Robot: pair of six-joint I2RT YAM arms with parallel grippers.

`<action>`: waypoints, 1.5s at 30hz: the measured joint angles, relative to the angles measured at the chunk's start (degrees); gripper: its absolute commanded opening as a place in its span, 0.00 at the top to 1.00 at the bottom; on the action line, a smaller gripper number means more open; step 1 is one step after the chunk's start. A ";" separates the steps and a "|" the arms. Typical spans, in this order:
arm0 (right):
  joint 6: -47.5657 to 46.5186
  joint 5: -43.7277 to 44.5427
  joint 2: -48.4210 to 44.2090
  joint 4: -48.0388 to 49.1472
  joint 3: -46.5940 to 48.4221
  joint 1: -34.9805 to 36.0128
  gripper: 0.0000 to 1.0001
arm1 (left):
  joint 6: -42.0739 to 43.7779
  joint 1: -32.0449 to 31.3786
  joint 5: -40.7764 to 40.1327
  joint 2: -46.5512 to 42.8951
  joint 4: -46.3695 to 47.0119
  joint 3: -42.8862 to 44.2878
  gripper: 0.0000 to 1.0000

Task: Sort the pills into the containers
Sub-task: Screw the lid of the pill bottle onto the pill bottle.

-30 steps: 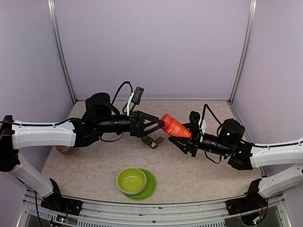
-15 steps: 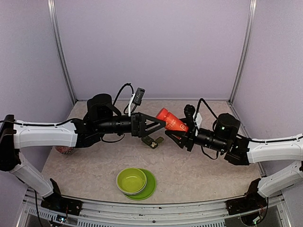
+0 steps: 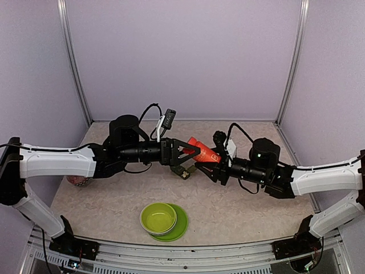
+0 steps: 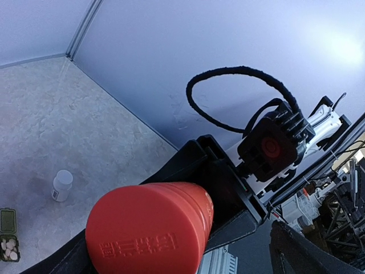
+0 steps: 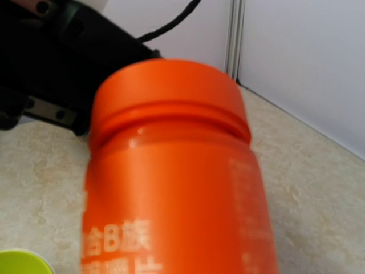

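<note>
**Two arms meet over a pill bottle, cap not yet off**

From above, we see the right gripper (image 3: 215,157) clamped on the body of the orange-red bottle (image 3: 205,151). It holds the bottle tilted in the air with the cap end aimed at the other arm. The left gripper (image 3: 195,154) has its fingers spread wide on either side of that cap. We cannot tell whether they touch it. We read this as a handover of work: one arm steadies the bottle so the other can take the lid.

The dark green strip box (image 3: 182,170) lies on the table (image 3: 114,205) just below the meeting point, which would suit a later pour. A lime-green bowl (image 3: 158,217) on its plate (image 3: 181,225) sits nearer the arm bases, well apart from the box.

From the left wrist, the cap (image 4: 145,231) fills the foreground. It faces the camera squarely, and the right arm's dark fingers hold the bottle behind it. At the lower left edge the strip box shows one compartment that appears to hold pale pills (image 4: 8,246). A small white vial (image 4: 61,185) stands on the table beyond it.

From the right wrist, we see the bottle close and blurred in the grip. The cap looks fully seated, and the left arm's black fingers wait beyond it.
</note>
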 measured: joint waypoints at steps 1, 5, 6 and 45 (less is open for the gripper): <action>0.00 -0.20 0.33 0.04 0.00 0.00 0.57 | 0.00 0.00 -0.15 0.07 -0.22 0.00 0.01; 0.00 -1.31 1.20 0.44 0.00 0.04 0.58 | 0.07 0.00 -0.46 0.11 -0.61 0.00 0.01; 0.00 -1.57 1.33 0.50 0.00 0.04 0.58 | 0.11 0.00 -0.50 0.11 -0.61 0.00 0.01; -2.12 0.35 -1.40 0.57 -0.90 1.27 0.57 | 0.22 0.07 -1.75 -2.21 0.39 -1.33 0.01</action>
